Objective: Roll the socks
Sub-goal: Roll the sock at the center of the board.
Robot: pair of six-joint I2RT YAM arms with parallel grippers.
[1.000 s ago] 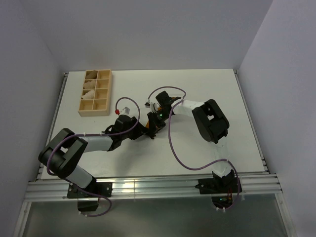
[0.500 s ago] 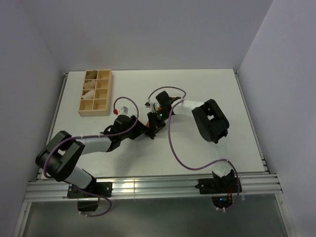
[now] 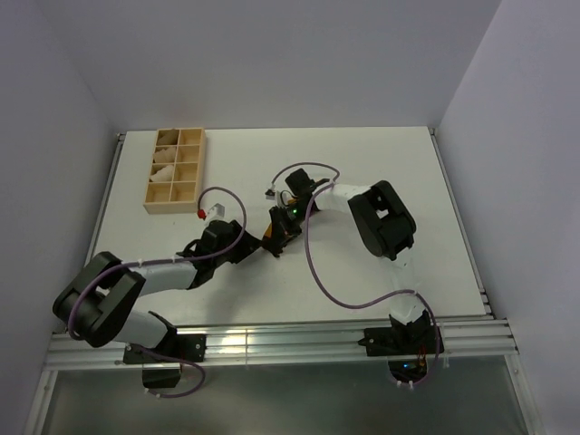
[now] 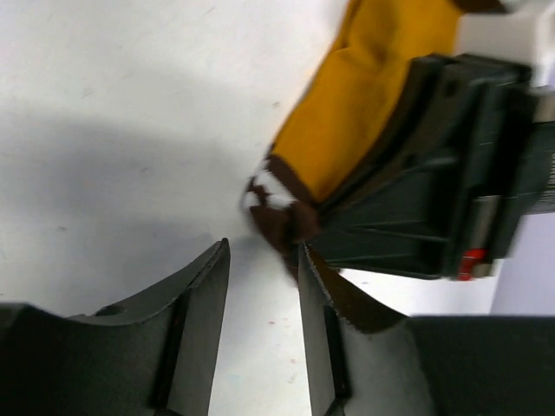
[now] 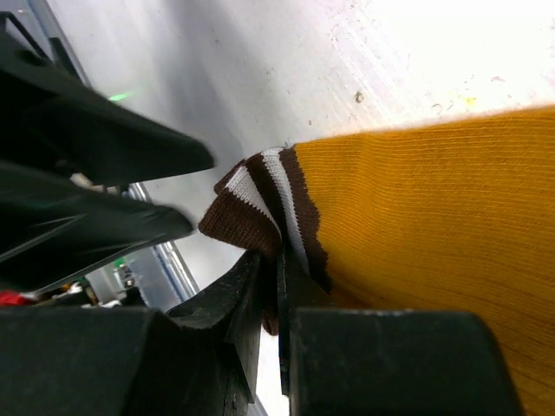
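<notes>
The mustard-orange sock (image 5: 425, 199) lies on the white table, its dark brown cuff (image 5: 247, 217) with two white stripes toward the left arm. My right gripper (image 5: 277, 260) is shut on the cuff's edge. In the left wrist view the sock (image 4: 364, 95) lies ahead at upper right and the cuff (image 4: 276, 217) is just past my fingertips. My left gripper (image 4: 262, 250) is open and empty, its jaws apart over bare table. In the top view a little of the sock (image 3: 271, 239) shows between the left gripper (image 3: 250, 246) and the right gripper (image 3: 279, 230).
A wooden compartment box (image 3: 149, 198) with pale cream rolled bundles (image 3: 166, 163) stands at the back left. Purple cables loop over both arms. The right arm's elbow (image 3: 385, 222) rises at centre right. White walls close in the table on three sides.
My left arm has drawn back toward the near left, away from the sock's cuff. The right gripper has stayed on the cuff, shifting slightly.
</notes>
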